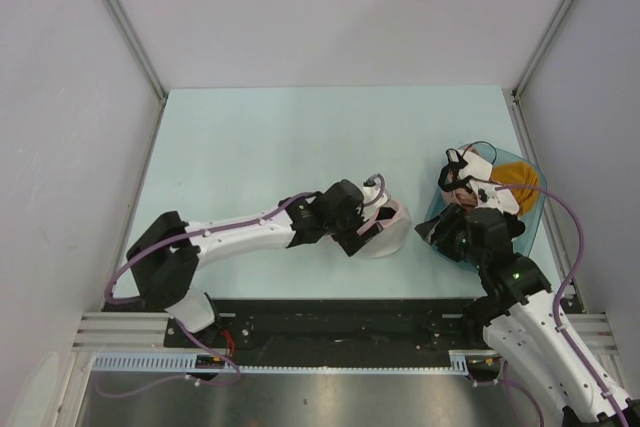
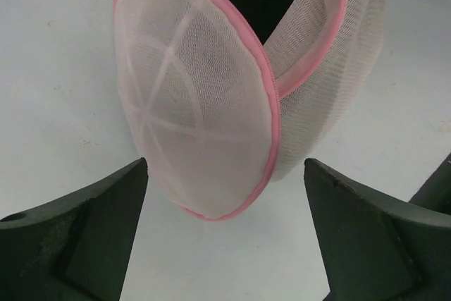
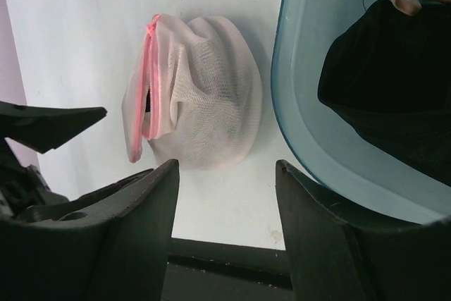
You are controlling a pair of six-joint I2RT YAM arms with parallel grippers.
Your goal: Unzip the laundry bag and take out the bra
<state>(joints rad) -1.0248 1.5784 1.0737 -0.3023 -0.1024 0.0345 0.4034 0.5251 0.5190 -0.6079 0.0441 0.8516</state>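
Left tool (image 2: 225, 167), released, straddles the gaping laundry bag (image 2: 204, 103) on the worktop (image 2: 56, 68). Right tool (image 3: 227, 167), also released, faces the bag, teal basin (image 3: 296, 118) alongside.

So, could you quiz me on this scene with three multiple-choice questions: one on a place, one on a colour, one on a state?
1. Where on the table is the teal basin?
A. right side B. left side C. far middle
2. What colour trims the laundry bag?
A. blue B. pink C. green
3. How is the left hand?
A. shut on the bag B. open, fingers either side of the bag C. out of view
Answers: 1 A, the top view shows it by the right arm. 2 B, pink rims show in both wrist views. 3 B, gaps show between fingers and mesh.
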